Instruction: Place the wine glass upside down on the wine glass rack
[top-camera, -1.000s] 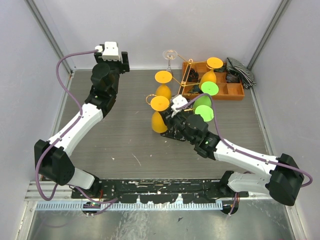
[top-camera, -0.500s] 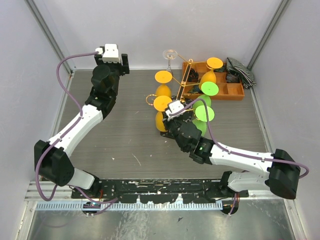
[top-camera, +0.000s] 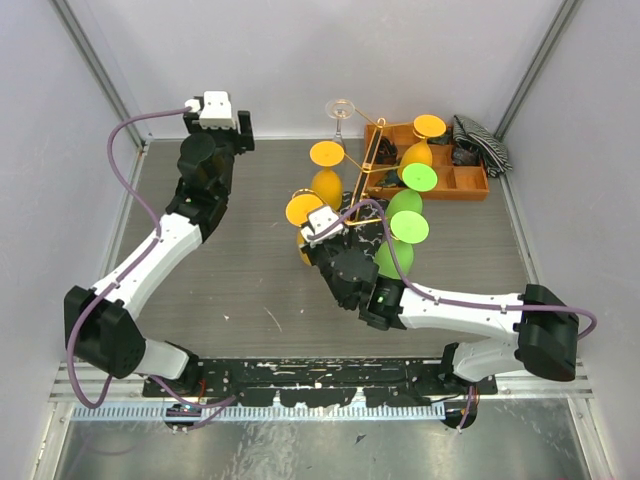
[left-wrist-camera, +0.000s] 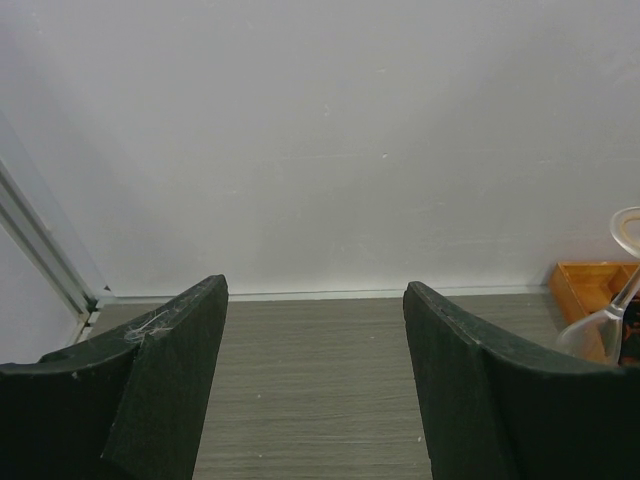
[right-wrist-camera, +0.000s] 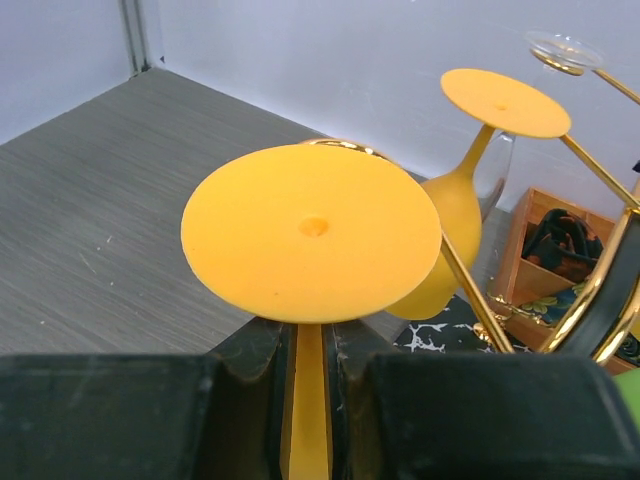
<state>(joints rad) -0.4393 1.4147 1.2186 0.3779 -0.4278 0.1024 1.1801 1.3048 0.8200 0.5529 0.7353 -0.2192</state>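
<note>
**Orange glass pinched by its stem at the rack's near-left arm**

The table (top-camera: 250, 260) is my whole working floor, and the rack (right-wrist-camera: 478, 297) stands right of its centre, with the tray (top-camera: 470, 182) behind it toward the far right corner. I judge the rack sits there so both arms can reach it, though only my right one is at it now.

My left arm is parked well away at the far left. The left fingers (left-wrist-camera: 315, 380) are spread wide with nothing between them and face the back wall, which keeps that arm out of the other's path.

The rack already carries glasses hanging bowl-down: a second orange glass (right-wrist-camera: 455, 215) just beyond mine, green glasses (top-camera: 408, 227) on the right side, and a clear glass (top-camera: 343, 108) at the far tip. Each hangs by its foot, which is how mine must end up.

My right fingers (right-wrist-camera: 308, 345) are closed on the glass (right-wrist-camera: 312, 232), clamping its stem (right-wrist-camera: 308, 400) just under the foot. The foot faces up and the bowl hangs below, hidden from my wrist view. I grip there because the foot has to ride above the wire while the stem slips between the rails.

A gold scroll (right-wrist-camera: 345, 146) shows just behind the foot's far edge, so I am at the mouth of the near-left arm. I cannot tell whether the stem has entered the slot yet.
</note>
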